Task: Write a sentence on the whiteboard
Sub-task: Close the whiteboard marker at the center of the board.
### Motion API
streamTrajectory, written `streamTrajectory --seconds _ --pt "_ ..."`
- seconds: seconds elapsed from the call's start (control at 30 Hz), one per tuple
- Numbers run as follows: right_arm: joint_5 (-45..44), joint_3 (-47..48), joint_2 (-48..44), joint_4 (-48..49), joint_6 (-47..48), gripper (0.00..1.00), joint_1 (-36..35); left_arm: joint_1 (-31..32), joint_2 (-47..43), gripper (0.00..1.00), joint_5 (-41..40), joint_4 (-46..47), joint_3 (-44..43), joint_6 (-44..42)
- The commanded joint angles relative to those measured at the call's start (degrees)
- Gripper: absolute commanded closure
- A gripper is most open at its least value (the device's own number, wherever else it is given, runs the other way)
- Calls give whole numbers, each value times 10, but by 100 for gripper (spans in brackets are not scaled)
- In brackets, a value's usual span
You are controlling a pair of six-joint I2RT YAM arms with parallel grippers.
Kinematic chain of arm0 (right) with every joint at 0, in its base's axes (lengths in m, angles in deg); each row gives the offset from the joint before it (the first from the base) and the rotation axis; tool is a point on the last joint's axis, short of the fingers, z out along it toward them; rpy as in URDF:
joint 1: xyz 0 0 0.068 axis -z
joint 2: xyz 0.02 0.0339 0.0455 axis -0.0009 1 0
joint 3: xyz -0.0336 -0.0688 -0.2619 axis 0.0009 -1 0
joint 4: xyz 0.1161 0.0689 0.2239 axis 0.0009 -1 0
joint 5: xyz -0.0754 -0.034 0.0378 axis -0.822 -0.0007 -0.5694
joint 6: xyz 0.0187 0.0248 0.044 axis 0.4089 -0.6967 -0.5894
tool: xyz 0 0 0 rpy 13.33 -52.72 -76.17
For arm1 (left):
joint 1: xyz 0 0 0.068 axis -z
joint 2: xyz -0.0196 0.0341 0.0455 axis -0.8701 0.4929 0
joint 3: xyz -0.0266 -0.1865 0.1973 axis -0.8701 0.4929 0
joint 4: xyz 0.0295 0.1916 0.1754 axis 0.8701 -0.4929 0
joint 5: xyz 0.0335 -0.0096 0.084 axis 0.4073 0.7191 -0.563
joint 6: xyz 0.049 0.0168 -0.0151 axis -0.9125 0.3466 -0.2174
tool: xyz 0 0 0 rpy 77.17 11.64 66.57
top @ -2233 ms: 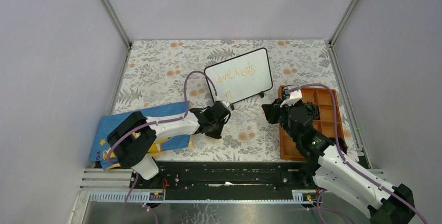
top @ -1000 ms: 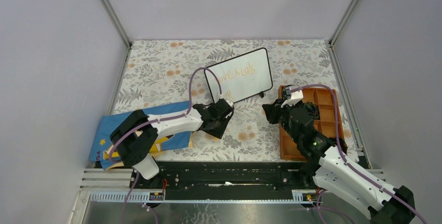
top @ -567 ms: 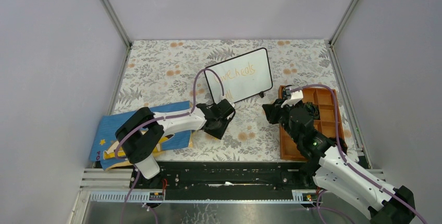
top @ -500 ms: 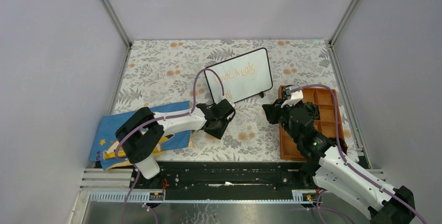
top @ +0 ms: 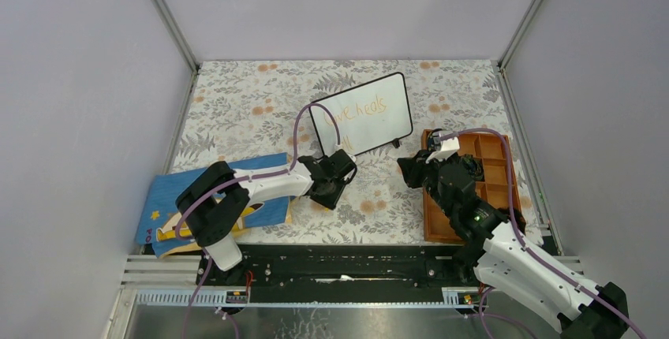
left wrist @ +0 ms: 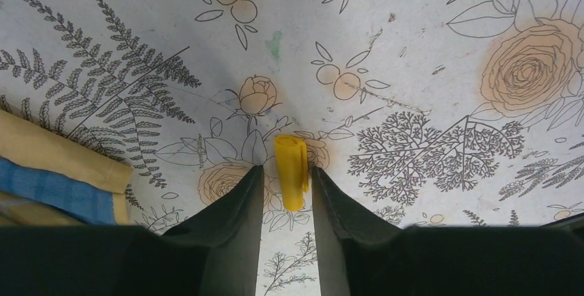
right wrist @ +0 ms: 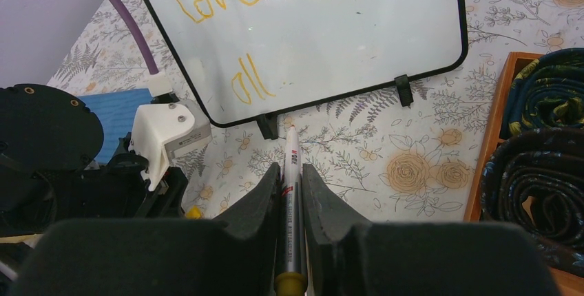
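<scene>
The whiteboard [top: 363,122] stands tilted on black feet at the middle back of the table. The sentence [right wrist: 206,0] is in orange cursive and reads "love heals" with "all" below it. It also shows in the top view [top: 359,110]. My right gripper [right wrist: 292,172] is shut on a silver marker [right wrist: 290,193] with a yellow end. The marker's white tip points at the board's lower edge, just short of it. My left gripper [left wrist: 287,169] is open and points down at the table. A small yellow marker cap [left wrist: 291,172] lies between its fingertips, closer to the right one.
A wooden tray [top: 430,213] with rolled dark cloths [right wrist: 544,165] sits at the right. A blue printed cloth [top: 213,197] lies at the front left, under the left arm. The left arm's purple cable [top: 304,118] arcs over the board's left edge.
My left gripper has hardly moved, and its cable still crosses the board's left edge. The right arm and marker have not moved.
</scene>
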Motion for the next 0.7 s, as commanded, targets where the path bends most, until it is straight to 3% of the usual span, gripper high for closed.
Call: streamTrajectory --seconds 0.0,0.3,0.43,0.6,0.67 --pt "-14 1 -7 17 -1 100 3 -2 19 63 11 7 -9 -2" --pt "-15 0 -12 11 -2 100 3 -2 25 72 21 11 -2 -2" --pt "-15 0 -13 12 -2 100 3 -2 25 80 23 11 3 -4" --pt "-15 2 -13 9 -2 100 3 -3 17 100 20 11 4 -1" --pt "-15 3 -16 8 -1 100 3 -4 9 100 14 12 3 5"
